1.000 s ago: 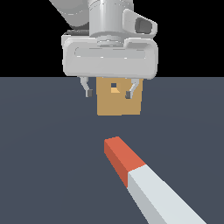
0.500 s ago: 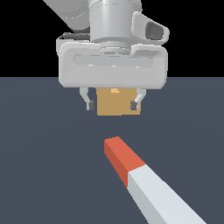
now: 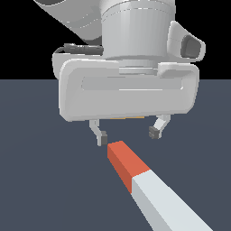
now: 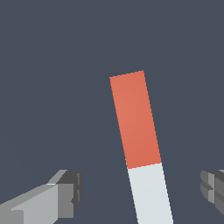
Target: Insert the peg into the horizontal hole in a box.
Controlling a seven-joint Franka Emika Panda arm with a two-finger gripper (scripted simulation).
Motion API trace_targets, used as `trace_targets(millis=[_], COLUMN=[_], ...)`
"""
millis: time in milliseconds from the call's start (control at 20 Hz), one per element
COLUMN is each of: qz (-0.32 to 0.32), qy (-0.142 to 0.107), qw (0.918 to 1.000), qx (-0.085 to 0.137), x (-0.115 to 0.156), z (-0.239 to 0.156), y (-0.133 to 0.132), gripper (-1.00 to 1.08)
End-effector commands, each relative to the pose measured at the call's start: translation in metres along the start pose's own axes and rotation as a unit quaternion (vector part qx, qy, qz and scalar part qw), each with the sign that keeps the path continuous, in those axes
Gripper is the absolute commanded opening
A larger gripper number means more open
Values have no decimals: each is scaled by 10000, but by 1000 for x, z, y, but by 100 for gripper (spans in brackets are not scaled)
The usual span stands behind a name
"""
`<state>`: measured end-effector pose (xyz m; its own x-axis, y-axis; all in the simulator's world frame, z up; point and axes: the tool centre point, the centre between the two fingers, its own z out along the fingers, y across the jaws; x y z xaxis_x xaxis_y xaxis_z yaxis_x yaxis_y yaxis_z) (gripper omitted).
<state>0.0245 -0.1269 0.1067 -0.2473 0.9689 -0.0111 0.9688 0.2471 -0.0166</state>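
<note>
Dark slate bench (image 3: pixel 36 180) under black backdrop | hand (image 3: pixel 128 135) hangs spread wide, holding nothing, fingertips (image 3: pixel 103 136) clear of the bench | peg (image 3: pixel 149 189) lies flat, red end at 12 o'clock beneath the hand, white length running toward 5 o'clock
</note>
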Motion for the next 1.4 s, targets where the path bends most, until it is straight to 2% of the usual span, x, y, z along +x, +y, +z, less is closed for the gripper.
trace_targets(millis=[0,300,600,1350], qz=[-216,-623,-881,-984], qy=[11,31,43,47], qw=[9998,9980,9961,9951], qx=[-22,-59,-81,-88], x=[-15,-44,-61,-68], z=[8,24,33,38], y=[4,15,23,28], gripper=[100,100,100,100])
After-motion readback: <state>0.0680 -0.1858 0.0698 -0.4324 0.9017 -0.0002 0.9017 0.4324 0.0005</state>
